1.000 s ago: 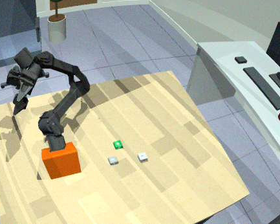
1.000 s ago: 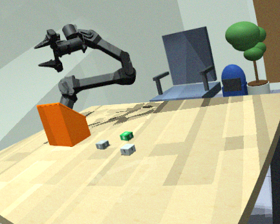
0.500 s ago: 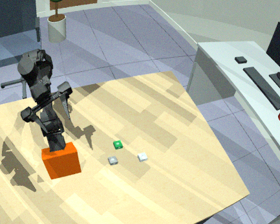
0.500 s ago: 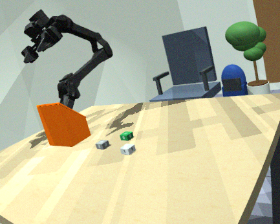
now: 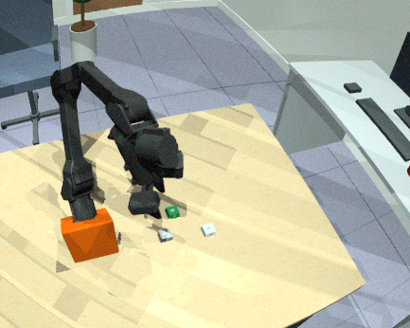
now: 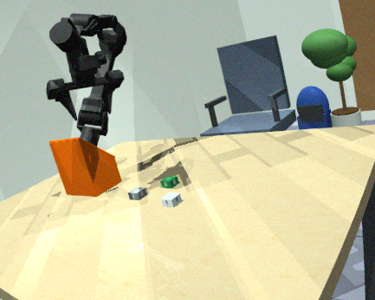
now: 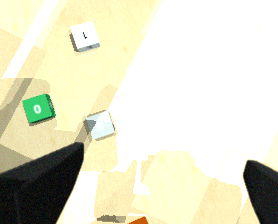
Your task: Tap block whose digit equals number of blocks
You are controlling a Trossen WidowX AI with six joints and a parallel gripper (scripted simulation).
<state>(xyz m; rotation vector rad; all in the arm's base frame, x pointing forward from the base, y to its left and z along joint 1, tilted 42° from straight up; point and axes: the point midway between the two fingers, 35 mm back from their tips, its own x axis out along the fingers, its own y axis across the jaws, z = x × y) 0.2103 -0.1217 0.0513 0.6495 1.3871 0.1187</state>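
Observation:
A green block (image 5: 172, 211) (image 6: 169, 182) (image 7: 38, 109) shows a 0 in the wrist view. A white block (image 5: 208, 229) (image 6: 171, 199) (image 7: 85, 36) shows a dark 1. A grey block (image 5: 165, 235) (image 6: 138, 193) (image 7: 100, 125) has a pale, washed-out digit that I cannot read surely. Three blocks lie apart on the table. My gripper (image 5: 160, 204) (image 7: 163, 159) is open and empty, raised above the table. In the wrist view all three blocks lie ahead of the fingertips and towards the left; the grey one is nearest.
An orange block-shaped base (image 5: 90, 237) (image 6: 84, 174) stands under the arm, to the left of the blocks in the top and exterior views. Its edge (image 7: 138, 220) shows at the bottom of the wrist view. A white desk with a keyboard (image 5: 387, 128) stands beyond the table (image 5: 251, 281).

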